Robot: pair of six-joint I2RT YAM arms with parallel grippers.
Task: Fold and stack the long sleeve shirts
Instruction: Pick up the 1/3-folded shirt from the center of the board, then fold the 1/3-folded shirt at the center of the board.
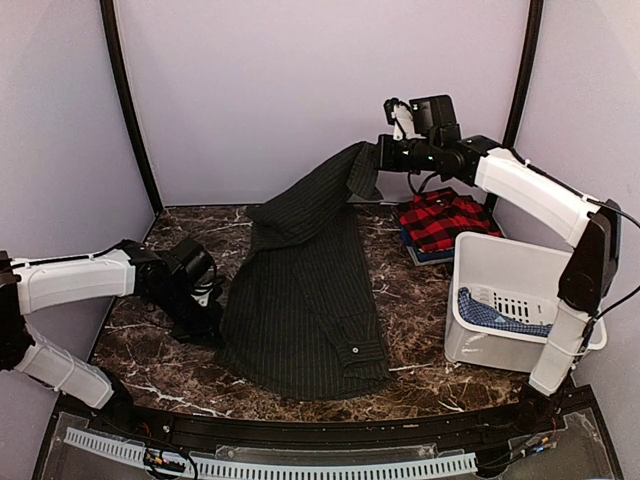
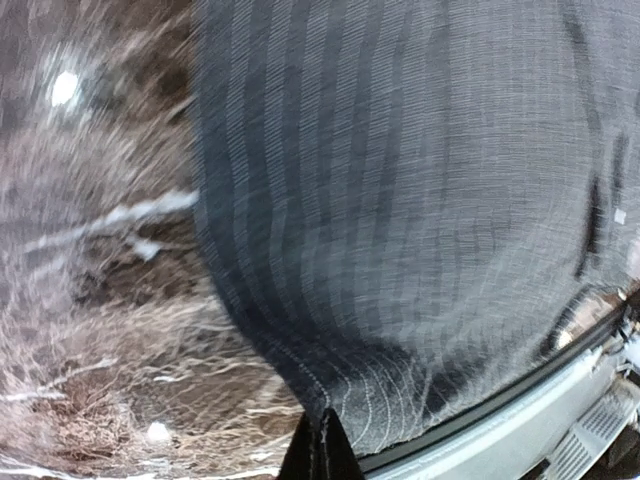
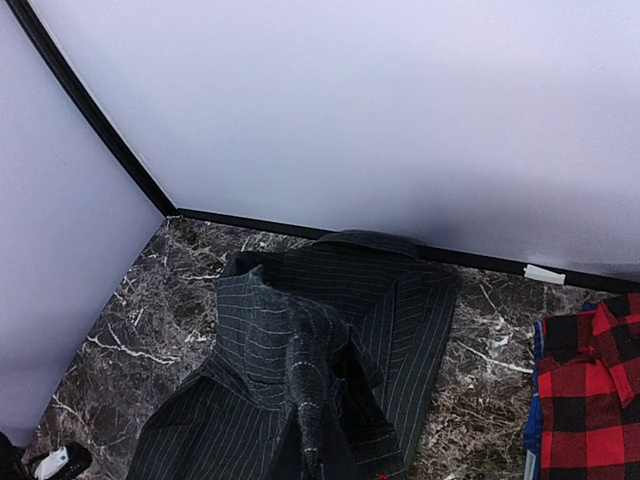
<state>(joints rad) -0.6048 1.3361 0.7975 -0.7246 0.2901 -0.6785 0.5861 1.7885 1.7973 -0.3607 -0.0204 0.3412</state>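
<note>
**Item 1. Charcoal pinstriped shirt**
- Button-up, dark, with fine pale stripes.
- Most of it lies spread on the marble worktop between the two sets of jaws.
- One upper portion is lifted clear of the surface and hangs as a slanting drape from the right gripper.
- A cuff with a small white button lies flat at the end farthest from the right jaws.

**Right gripper**
- It is held high above the worktop, jaws closed on the raised cloth.
- The shirt falls away beneath the jaws and toward the left arm's side.

**Left gripper**
- It sits low, at worktop level, jaws pressed together on the shirt's side edge.
- In the wrist view the hem corner runs straight into the jaw tips.
- The striped cloth fills the field ahead of the jaws, and bare marble shows to one side.

**Item 2. Red-and-black plaid shirt**
- It lies in a compact pile below the right jaws and slightly outward of them, well apart from the left jaws.
- It rests on a blue folded item.
- A strip of marble separates it from the charcoal shirt.

**Item 3. White plastic bin**
- It stands just beside the plaid shirt, on the side nearer the arm bases, below and outward of the right jaws.
- It holds a blue checked cloth.
</note>
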